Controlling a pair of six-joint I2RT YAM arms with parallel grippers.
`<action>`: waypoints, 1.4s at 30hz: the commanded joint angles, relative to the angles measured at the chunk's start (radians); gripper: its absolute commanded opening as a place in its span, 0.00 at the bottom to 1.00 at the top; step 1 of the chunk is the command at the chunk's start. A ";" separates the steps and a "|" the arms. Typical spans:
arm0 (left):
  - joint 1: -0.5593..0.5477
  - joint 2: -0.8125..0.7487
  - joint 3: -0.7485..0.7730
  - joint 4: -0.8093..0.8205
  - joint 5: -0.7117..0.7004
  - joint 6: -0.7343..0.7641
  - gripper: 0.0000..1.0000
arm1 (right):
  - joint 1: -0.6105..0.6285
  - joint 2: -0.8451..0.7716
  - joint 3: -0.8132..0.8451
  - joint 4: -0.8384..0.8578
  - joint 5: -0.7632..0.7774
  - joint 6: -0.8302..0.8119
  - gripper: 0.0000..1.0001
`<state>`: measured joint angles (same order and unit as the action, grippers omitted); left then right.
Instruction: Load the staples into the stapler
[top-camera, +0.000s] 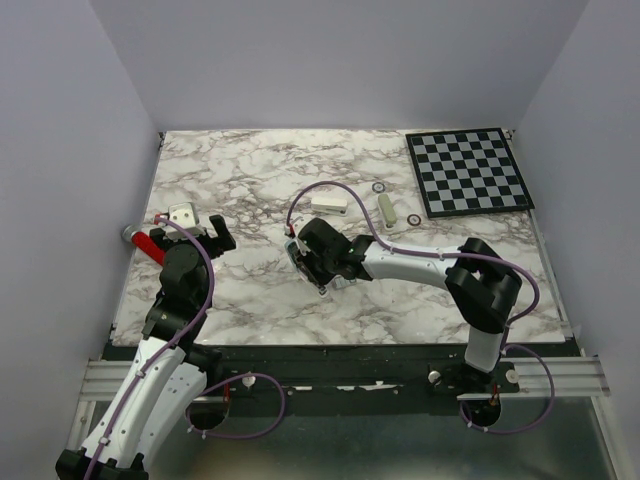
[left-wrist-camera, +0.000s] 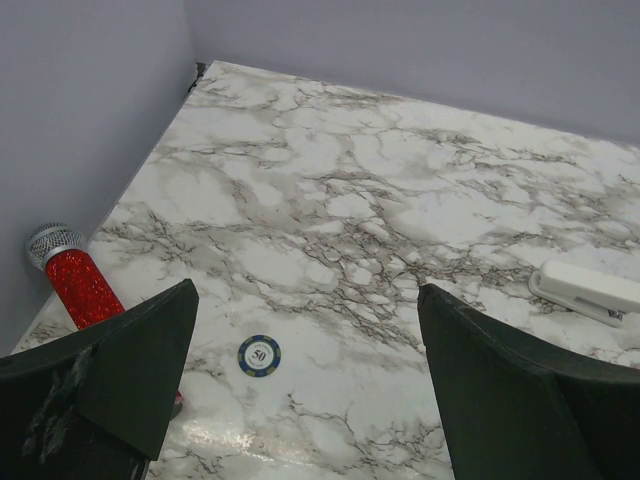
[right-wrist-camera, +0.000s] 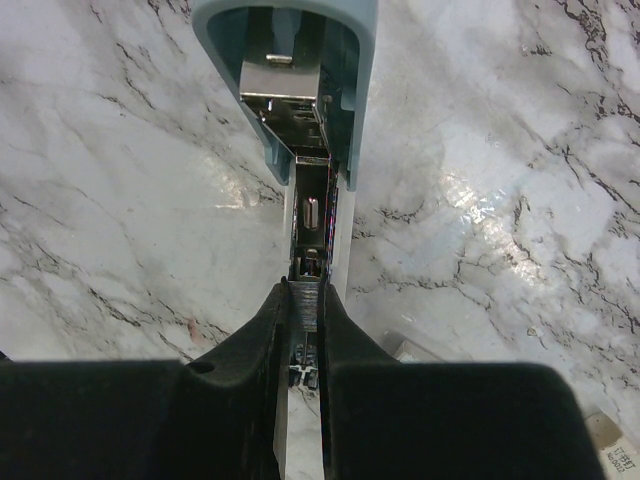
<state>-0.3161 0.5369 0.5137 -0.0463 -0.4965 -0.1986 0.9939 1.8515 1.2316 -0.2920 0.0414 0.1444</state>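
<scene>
**As lavender walls (top-camera: 350, 60) ring the marble table (top-camera: 250, 160), staples (right-wrist-camera: 305, 312) hang over the open stapler (right-wrist-camera: 360, 80)**

Grey veins cross the white tabletop, and a checkerboard (top-camera: 468, 172) fills its far right corner. Near the middle, the right gripper (right-wrist-camera: 304, 288) clenches the staples over the blue stapler's channel. By the left edge, the left gripper (left-wrist-camera: 308, 295) spreads empty jaws near a poker chip (left-wrist-camera: 259, 354) and a red microphone (left-wrist-camera: 80, 285).

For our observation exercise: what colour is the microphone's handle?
The microphone handle is glittery red, clearest in the left wrist view.
</scene>
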 joint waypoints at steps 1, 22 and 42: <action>-0.001 -0.006 -0.003 0.013 0.013 0.008 0.99 | 0.014 0.029 -0.030 -0.012 0.020 -0.012 0.17; -0.003 -0.015 -0.003 0.010 0.018 0.007 0.99 | 0.012 -0.012 -0.018 -0.019 0.032 0.026 0.33; -0.001 -0.025 -0.004 0.011 0.019 0.004 0.99 | 0.025 -0.009 0.152 -0.203 0.077 0.056 0.43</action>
<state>-0.3161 0.5243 0.5137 -0.0463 -0.4961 -0.1986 1.0027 1.8370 1.3258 -0.3923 0.0750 0.1604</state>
